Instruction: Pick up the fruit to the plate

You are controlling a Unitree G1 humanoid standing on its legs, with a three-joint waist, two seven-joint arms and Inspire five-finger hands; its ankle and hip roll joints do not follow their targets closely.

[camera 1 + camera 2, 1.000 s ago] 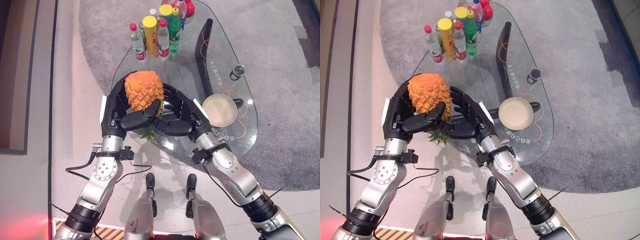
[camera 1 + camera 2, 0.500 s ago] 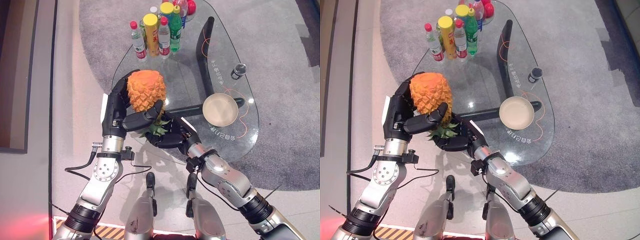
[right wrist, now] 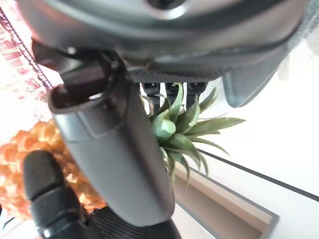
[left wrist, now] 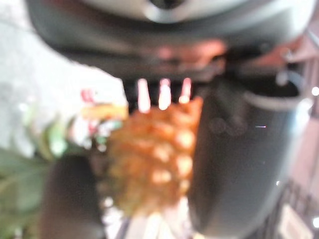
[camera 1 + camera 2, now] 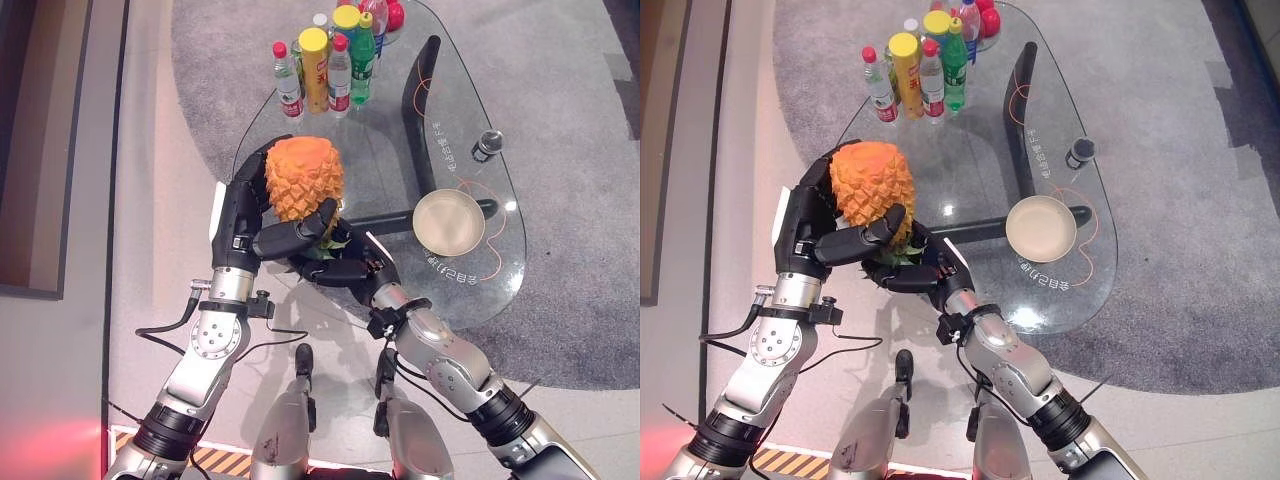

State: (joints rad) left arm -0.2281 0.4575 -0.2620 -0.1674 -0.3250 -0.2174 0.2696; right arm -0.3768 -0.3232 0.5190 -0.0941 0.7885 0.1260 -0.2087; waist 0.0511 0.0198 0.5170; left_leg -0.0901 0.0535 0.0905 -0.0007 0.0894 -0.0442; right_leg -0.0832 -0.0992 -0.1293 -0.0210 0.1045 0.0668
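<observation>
The robot holds the pineapple (image 5: 303, 178) up above the near left part of the glass table (image 5: 400, 150), leafy crown pointing down toward it. Its left hand (image 5: 250, 215) wraps the fruit from the left, fingers behind and thumb curled across the front. The right hand (image 5: 335, 268) cups underneath by the crown, fingers still spread open about it, seemingly to carry the weight. The plate (image 5: 449, 222) sits empty on the table's right side, well apart, so I'd guess the carry rightward is next. Bottles (image 5: 330, 60) crowd the far end.
</observation>
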